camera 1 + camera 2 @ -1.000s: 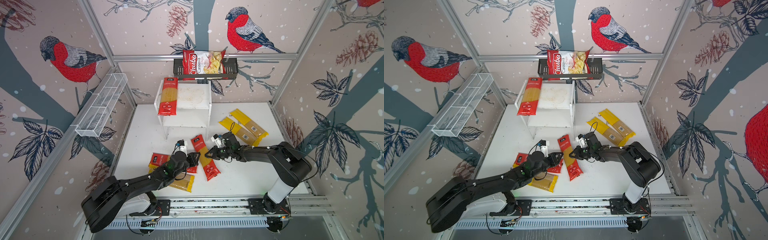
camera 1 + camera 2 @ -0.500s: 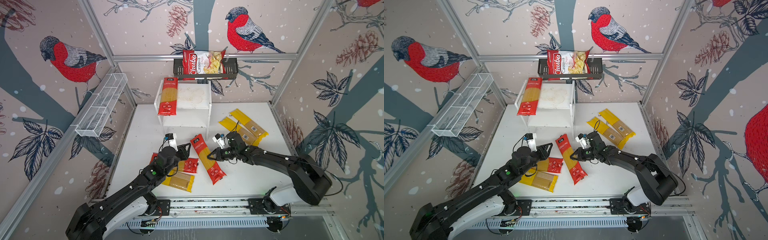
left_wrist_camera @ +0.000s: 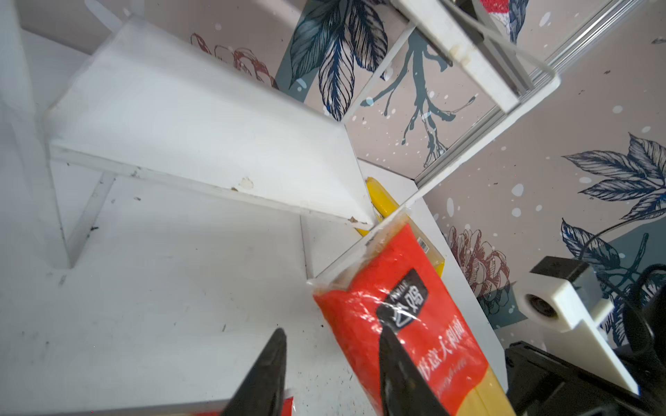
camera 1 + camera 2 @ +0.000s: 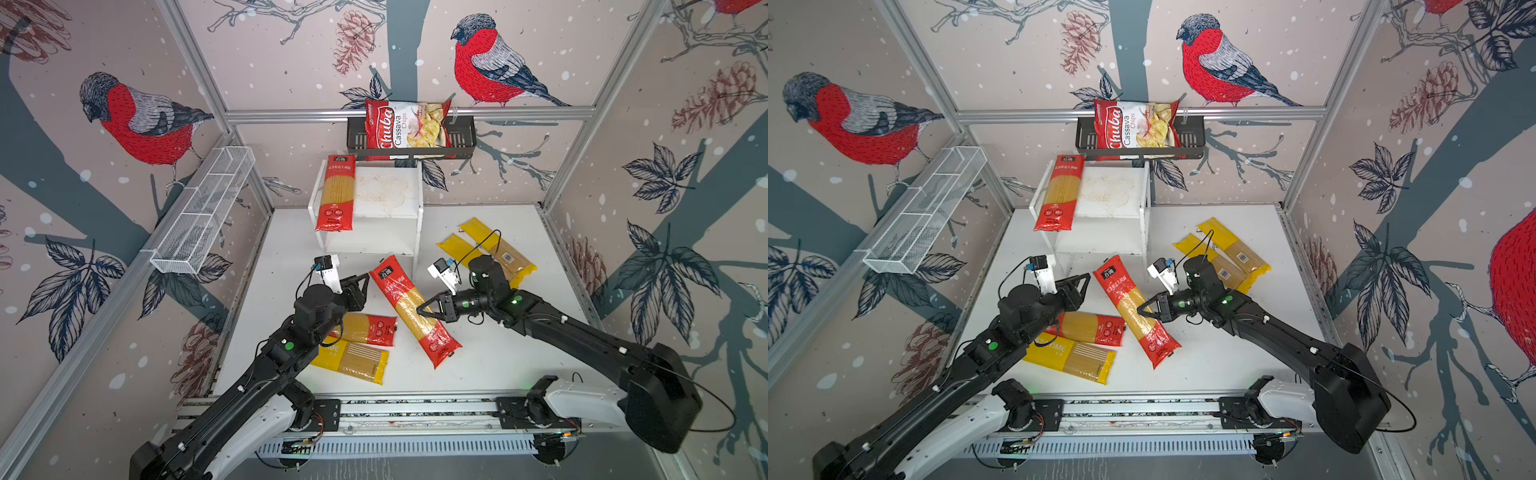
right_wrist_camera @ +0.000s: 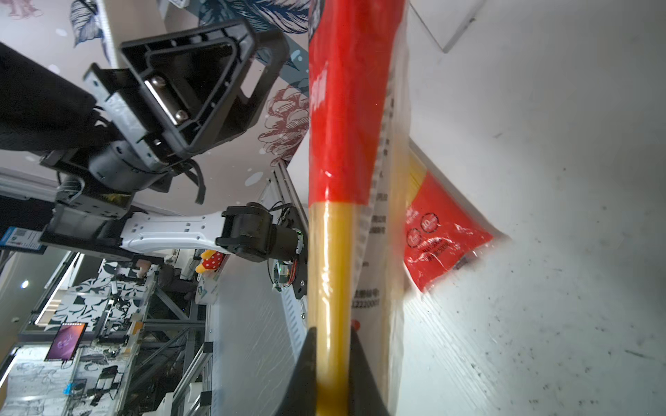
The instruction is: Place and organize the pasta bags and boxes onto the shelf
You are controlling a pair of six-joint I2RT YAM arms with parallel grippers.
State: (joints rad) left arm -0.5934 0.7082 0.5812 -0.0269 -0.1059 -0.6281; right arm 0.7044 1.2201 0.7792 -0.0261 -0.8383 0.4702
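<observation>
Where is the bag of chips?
In both top views the Cassava Chips bag stands in the black wall basket at the middle of the back wall, just above the white shelf.

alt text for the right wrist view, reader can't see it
The right gripper has its jaws shut on the yellow middle of a red-ended spaghetti packet. Beside it, a second red-ended packet lies on the white table.

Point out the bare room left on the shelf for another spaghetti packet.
Free: the shelf's top board right of the red-ended packet, and the lower tier. Crowded: the table in front, with the held packet, a second red packet and a yellow packet.
</observation>
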